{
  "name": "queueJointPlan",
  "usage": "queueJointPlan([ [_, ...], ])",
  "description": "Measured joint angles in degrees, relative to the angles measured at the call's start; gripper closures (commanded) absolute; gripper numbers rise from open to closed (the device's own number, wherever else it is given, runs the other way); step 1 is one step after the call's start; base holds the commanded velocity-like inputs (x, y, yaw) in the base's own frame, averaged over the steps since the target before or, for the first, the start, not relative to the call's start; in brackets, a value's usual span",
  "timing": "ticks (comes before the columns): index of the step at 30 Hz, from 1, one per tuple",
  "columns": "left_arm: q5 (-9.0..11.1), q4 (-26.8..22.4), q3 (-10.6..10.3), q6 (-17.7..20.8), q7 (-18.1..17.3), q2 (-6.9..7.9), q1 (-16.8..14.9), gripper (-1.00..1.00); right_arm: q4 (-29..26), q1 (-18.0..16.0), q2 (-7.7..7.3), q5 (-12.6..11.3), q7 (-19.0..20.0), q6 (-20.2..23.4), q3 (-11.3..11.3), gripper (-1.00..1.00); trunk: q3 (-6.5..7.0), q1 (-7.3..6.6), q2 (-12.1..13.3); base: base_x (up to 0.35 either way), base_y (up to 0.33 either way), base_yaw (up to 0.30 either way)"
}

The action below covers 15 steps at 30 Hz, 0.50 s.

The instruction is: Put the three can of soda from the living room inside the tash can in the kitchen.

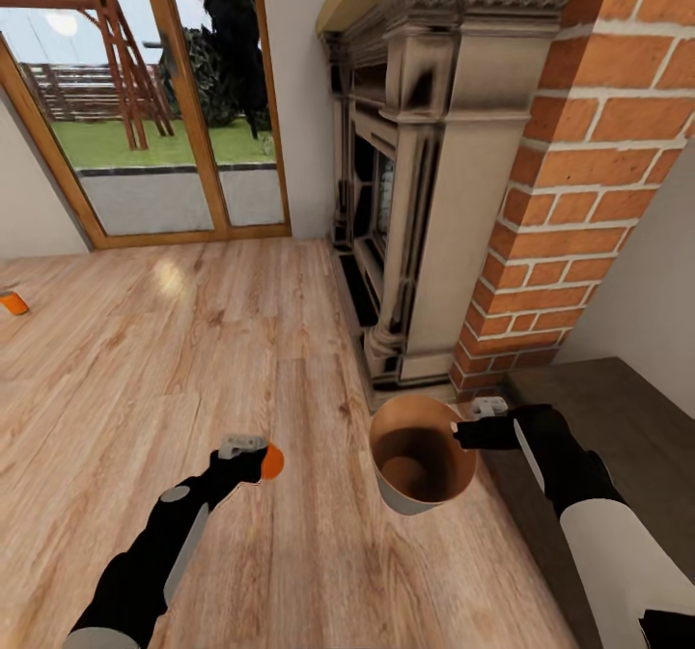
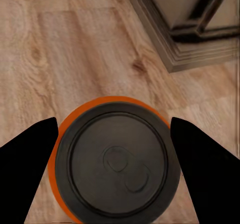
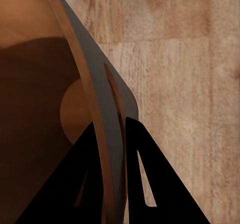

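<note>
Living room: my left pincer (image 1: 259, 458) clamps orange soda can (image 1: 273, 461); right pincer (image 1: 465, 431) pinches trash can (image 1: 422, 457) rim, mouth up for drop.

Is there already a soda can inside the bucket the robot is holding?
No, the head view looks straight into the tash can and shows only its bare brown inside, while an orange can of soda sits in the left gripper.

No text, label, brand or number can be read anywhere — the orange can of soda (image 2: 117, 164) shows a plain lid, and the tash can (image 1: 422, 456) carries no marking.
</note>
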Motion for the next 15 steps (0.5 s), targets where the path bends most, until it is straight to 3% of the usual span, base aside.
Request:
queueJointPlan([
  [4,0.0,-4.4,0.1,5.1,-2.7,1.28,0.0,1.00,0.1,0.0,0.00,0.1,-0.1,0.0,0.0,1.00,0.72,-0.88,1.6,0.000,0.000,0.000],
  [5,0.1,-6.8,0.1,7.8,-4.2,1.97,0.0,1.00,0.2,0.0,0.02,0.1,-0.1,0.0,0.0,1.00,0.90,-1.10,2.0,0.000,0.000,0.000],
  [8,0.1,-13.9,0.2,17.8,-10.3,4.13,-0.3,1.00,1.8,0.0,0.05,0.0,0.0,0.2,1.0,1.00,1.43,-1.75,3.2,0.000,0.000,0.000],
  [11,0.2,-19.7,0.2,28.7,-17.7,7.45,-2.4,1.00,3.0,0.0,0.07,0.3,-0.1,-0.1,1.9,1.00,1.98,-2.42,4.4,0.000,0.000,0.000],
  [15,0.2,-22.1,0.0,36.2,-25.3,9.28,-6.7,1.00,3.3,0.0,0.07,-0.1,-0.1,0.1,2.7,1.00,2.70,-3.29,6.0,0.000,0.000,0.000],
])
